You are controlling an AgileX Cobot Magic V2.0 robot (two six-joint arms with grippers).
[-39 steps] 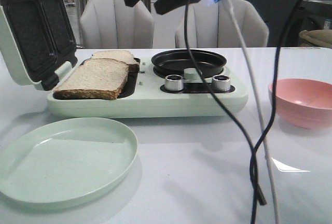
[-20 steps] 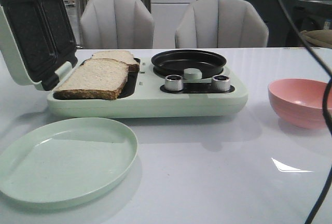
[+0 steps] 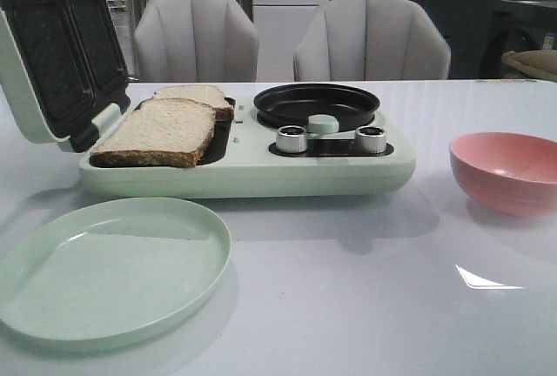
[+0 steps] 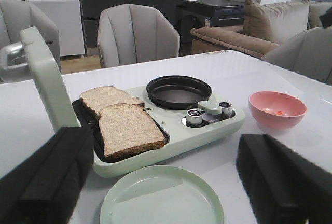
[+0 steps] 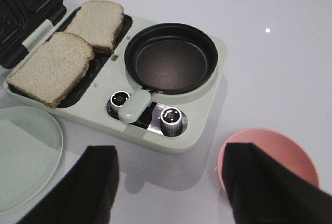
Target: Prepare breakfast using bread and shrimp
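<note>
Front view holds no arm or gripper at all: only the table (image 3: pixel 365 306), the pale green cooker (image 3: pixel 252 171) with its lid (image 3: pixel 52 54) swung up, the plate (image 3: pixel 109 267) in front of it and the pink bowl (image 3: pixel 507 171) off to the right. The bread (image 3: pixel 161 130) lies as two slices in the cooker's dark toasting tray, the near slice overlapping the edge of the far one. Beside the tray sits the round black pan (image 3: pixel 316 104), with two silver knobs (image 3: pixel 291 138) in front of it. From this low angle the bowl's inside is hidden.

Left wrist view looks down from higher and shows what the front cannot: a small orange speck, the shrimp (image 4: pixel 280 113), lying on the inside wall of the bowl (image 4: pixel 277 109). It also shows the left gripper (image 4: pixel 166 182), its two black fingers (image 4: pixel 44 182) spread wide with nothing between them, hovering above the table on the near side of the plate (image 4: pixel 162 198). Both slices of bread (image 4: pixel 122 123) appear here too, flat in the tray.

Right wrist view looks down at a slant. The right gripper (image 5: pixel 171 187) is likewise spread apart and empty, one finger (image 5: pixel 85 187) near the plate (image 5: pixel 26 154), the other covering much of the bowl (image 5: pixel 280 146), so the shrimp cannot be made out here. This view also shows the pan (image 5: pixel 171 58) to be bare inside, and its pale handle (image 5: pixel 135 105) lying between the knobs.
</note>
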